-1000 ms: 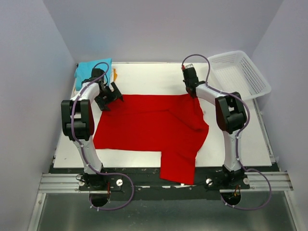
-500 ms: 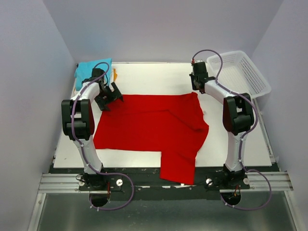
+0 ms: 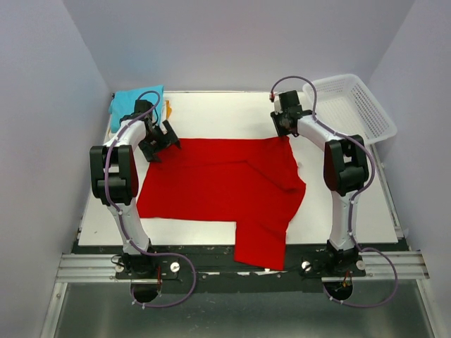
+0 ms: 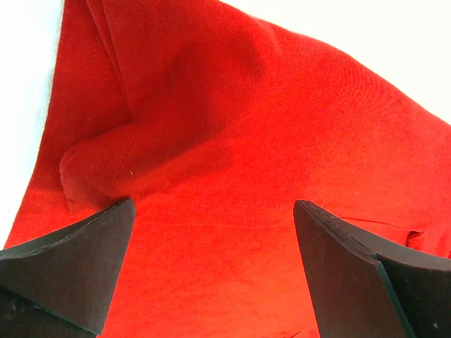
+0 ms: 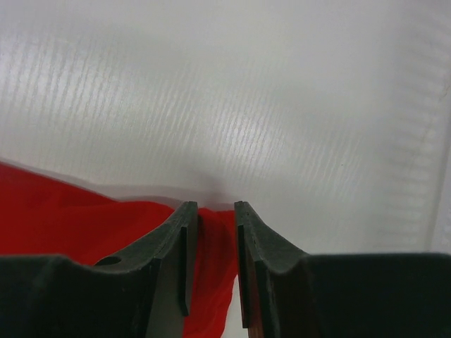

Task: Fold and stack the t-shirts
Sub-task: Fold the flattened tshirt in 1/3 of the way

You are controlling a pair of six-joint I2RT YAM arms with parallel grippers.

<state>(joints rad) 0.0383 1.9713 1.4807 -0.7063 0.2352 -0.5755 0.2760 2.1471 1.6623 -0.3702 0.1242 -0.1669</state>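
Observation:
A bright red t-shirt [image 3: 225, 183] lies spread on the white table [image 3: 225, 113], one part hanging over the near edge. My left gripper [image 3: 161, 141] hovers open over the shirt's far left corner; in the left wrist view its wide-apart fingers [image 4: 213, 205] frame red cloth [image 4: 246, 105] with nothing between them. My right gripper [image 3: 285, 127] sits at the shirt's far right corner. In the right wrist view its jaws [image 5: 215, 208] stand slightly parted, with the red corner [image 5: 70, 211] lying loose in the narrow gap. A folded turquoise shirt [image 3: 134, 102] and an orange-yellow edge [image 3: 168, 110] lie at the far left.
A white lattice basket [image 3: 349, 105] rests tilted at the far right corner, close behind my right arm. Grey walls enclose the table on three sides. The arm bases stand on a rail at the near edge.
My right gripper shifted slightly at the shirt's far corner, and its jaws went from shut to slightly parted. The corner now lies flatter. The left arm has not moved.

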